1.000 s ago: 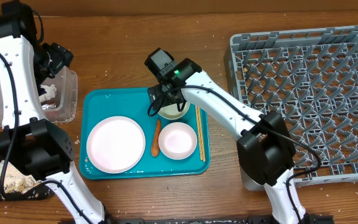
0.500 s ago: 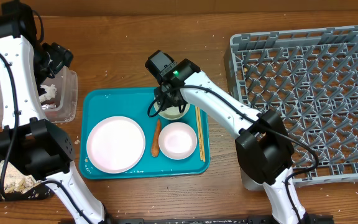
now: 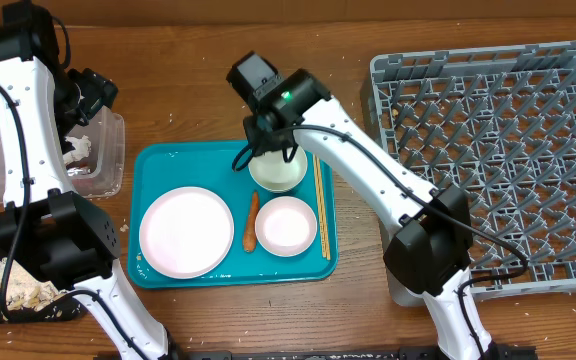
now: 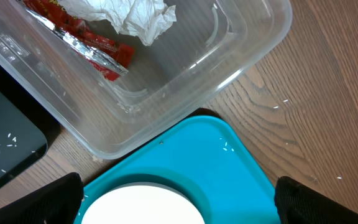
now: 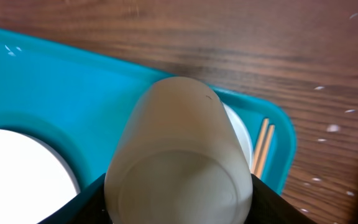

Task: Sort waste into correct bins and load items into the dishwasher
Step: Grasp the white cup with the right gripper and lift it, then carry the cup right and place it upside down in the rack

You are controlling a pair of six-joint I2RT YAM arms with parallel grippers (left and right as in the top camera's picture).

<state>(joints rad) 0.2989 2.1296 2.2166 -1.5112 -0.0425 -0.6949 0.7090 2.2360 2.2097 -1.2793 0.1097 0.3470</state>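
The right hand is pinching the small white cup by its sides, fingers closed against it. It is holding the cup over the bowl at the upper middle of the teal tray, apparently so it can swing clear toward the grey dish rack at the frame's right. The left hand is hovering wide open and empty over the clear tub, where the paper wad and red wrapper are lying, likely parked out of the right arm's path.
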